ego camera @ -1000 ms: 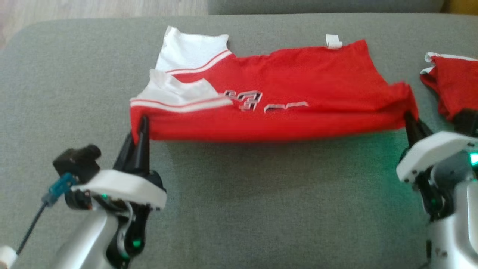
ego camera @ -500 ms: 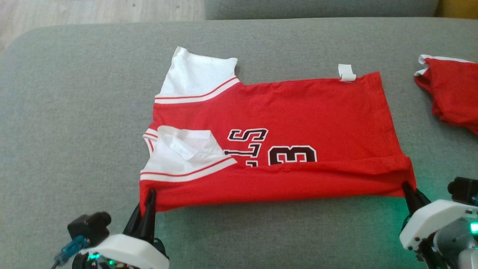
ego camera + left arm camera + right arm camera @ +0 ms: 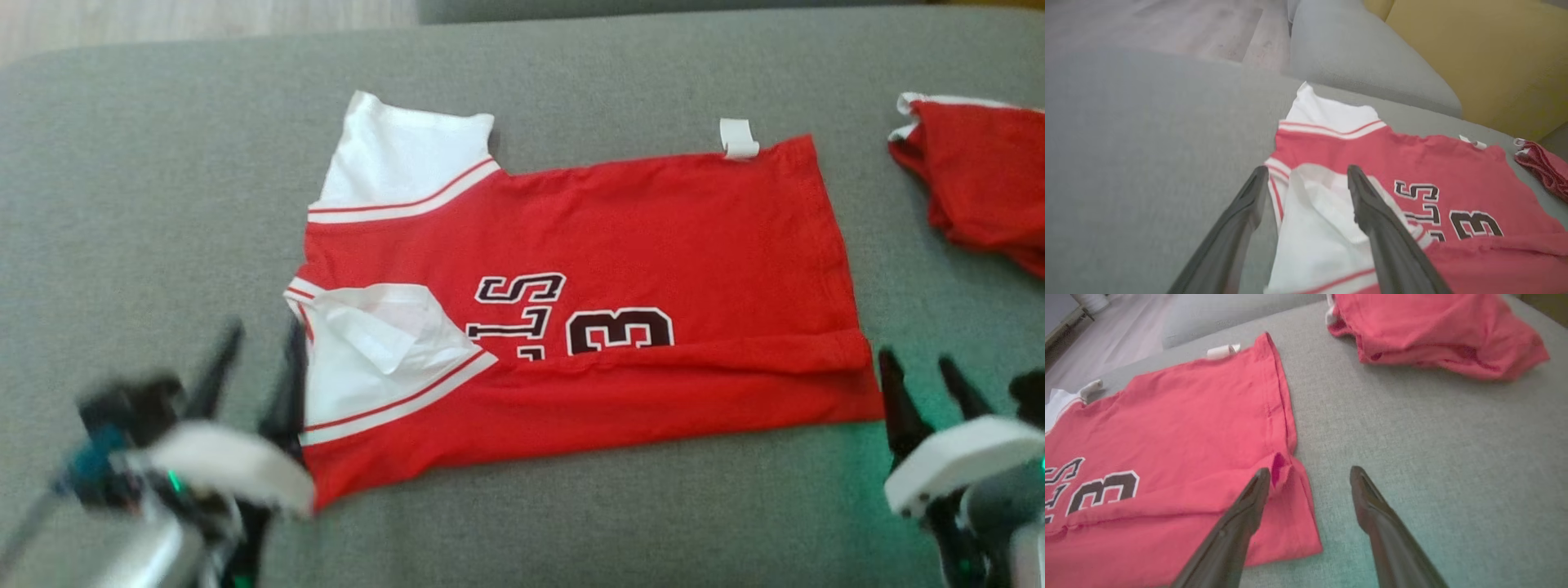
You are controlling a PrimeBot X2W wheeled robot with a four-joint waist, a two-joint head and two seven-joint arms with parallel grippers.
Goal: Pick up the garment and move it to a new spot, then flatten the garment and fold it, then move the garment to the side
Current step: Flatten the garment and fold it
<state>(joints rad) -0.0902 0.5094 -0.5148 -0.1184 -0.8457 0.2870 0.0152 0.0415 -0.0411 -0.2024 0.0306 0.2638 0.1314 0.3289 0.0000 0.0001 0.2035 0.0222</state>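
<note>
On cushion (image 3: 163,163), garment (image 3: 637,245) flat between left jaws, right jaws, both parted.

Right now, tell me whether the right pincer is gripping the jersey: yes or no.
No: the right pincer stands wide open at a corner of the jersey, which lies flat on the sofa.

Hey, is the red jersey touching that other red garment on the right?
Apart. The head view shows bare grey cushion between the jersey and the other red garment.
</note>
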